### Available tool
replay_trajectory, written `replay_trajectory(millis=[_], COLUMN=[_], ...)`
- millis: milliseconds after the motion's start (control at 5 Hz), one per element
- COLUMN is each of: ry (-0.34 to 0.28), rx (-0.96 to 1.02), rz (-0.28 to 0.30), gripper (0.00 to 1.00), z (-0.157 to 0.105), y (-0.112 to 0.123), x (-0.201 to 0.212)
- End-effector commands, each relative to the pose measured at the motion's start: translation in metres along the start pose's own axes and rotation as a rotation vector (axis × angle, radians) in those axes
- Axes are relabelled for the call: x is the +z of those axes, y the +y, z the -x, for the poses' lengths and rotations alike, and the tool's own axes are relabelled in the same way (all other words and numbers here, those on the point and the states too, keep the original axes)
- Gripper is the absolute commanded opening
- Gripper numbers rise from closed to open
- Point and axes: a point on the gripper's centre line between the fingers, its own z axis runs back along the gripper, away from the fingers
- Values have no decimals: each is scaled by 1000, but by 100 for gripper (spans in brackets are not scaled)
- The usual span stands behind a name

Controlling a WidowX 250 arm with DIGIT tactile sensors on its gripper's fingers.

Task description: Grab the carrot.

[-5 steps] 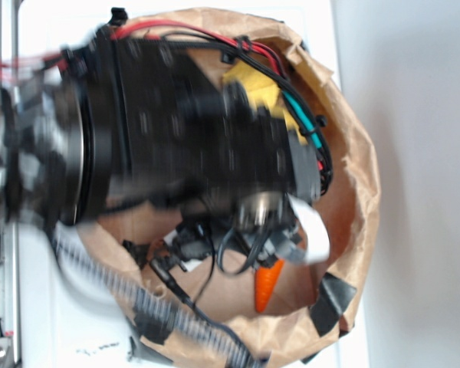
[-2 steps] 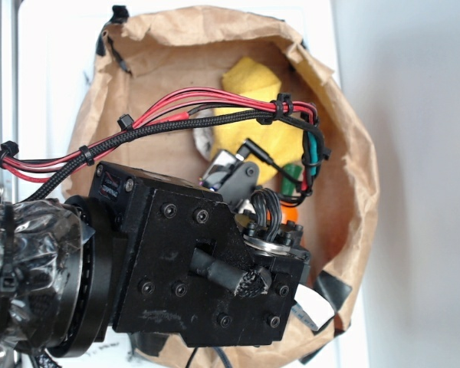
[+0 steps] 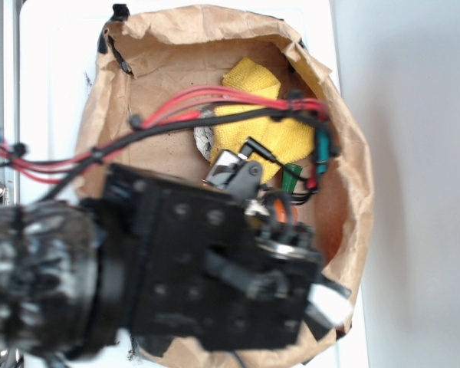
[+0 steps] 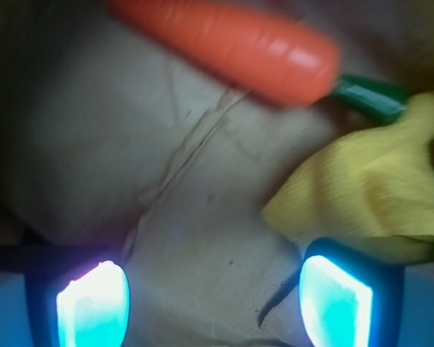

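In the wrist view the glossy orange carrot [image 4: 224,43] lies slanted across the top of the picture on brown paper. Its dark-green stem cap [image 4: 369,97] points right. My gripper [image 4: 215,303] is open, well short of the carrot. Its two glowing fingertips [image 4: 94,303] stand far apart, with only bare paper between them. In the exterior view my black arm [image 3: 199,268] covers most of the carrot. Only its green cap [image 3: 291,178] and a sliver of orange [image 3: 280,211] show beside the wrist. One finger shows above the wrist there.
Everything sits inside a crumpled brown paper bag [image 3: 215,23] with raised walls. A yellow fuzzy cloth [image 3: 261,107] lies at the bag's far side, and its edge [image 4: 369,195] reaches just above my right fingertip. Red and black cables [image 3: 215,100] arch over the bag.
The arm has swung from the upper part of the bag down to its near side, uncovering the yellow cloth and hiding most of the carrot. It is blurred and still shifting.
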Motion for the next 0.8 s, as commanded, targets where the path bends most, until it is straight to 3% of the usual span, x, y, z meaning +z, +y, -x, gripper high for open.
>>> replay_trajectory(millis=[0,200,400,600], ry=[30,0,-52,-52], rx=[476,659,713,713], rz=[92,135,132,132], gripper=[100,100,100,100], z=[25,39,33,33], y=[44,51,35,35], x=[53,43,15,15])
